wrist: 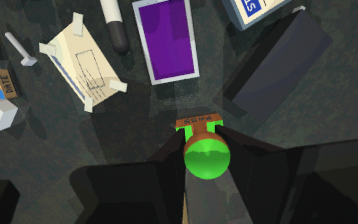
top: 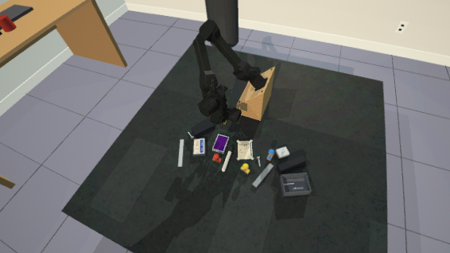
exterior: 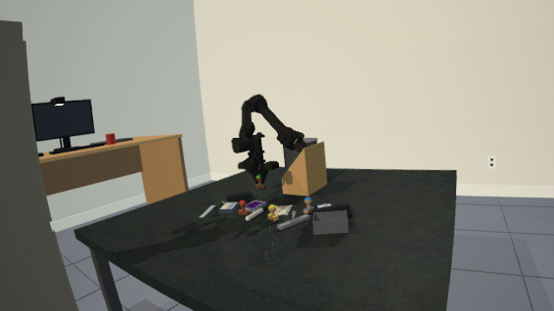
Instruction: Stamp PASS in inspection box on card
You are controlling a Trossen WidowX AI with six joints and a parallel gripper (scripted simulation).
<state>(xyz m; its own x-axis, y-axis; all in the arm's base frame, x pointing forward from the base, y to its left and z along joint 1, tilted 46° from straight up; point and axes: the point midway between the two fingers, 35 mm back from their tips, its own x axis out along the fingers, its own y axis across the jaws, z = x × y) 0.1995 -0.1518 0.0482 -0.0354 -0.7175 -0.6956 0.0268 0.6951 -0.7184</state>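
My gripper [top: 223, 121] [exterior: 259, 178] [wrist: 199, 131] is shut on the green-knobbed stamp [exterior: 259, 185] [wrist: 207, 159], knob toward the wrist camera. The stamp is held above the bench, on the robot's side of the ink pad; the lettering on its brown base is too small to read surely. The purple ink pad [top: 220, 143] [exterior: 255, 204] [wrist: 167, 40] lies open in a pale frame, ahead of the stamp in the wrist view. The card [top: 245, 149] [wrist: 70, 56] is taped down beside it. Its printed box outline [wrist: 84, 51] shows no print inside. The stamp's underside is hidden.
A dark block [top: 203, 128] [wrist: 285, 65] lies near the gripper. Red [top: 216, 157], yellow [top: 245, 168] and blue [top: 271, 153] stamps and a white marker [top: 226, 161] [wrist: 110, 12] lie around the pad and card. A wooden wedge [top: 254, 108] stands behind; a grey tray [exterior: 331, 224] is farther off.
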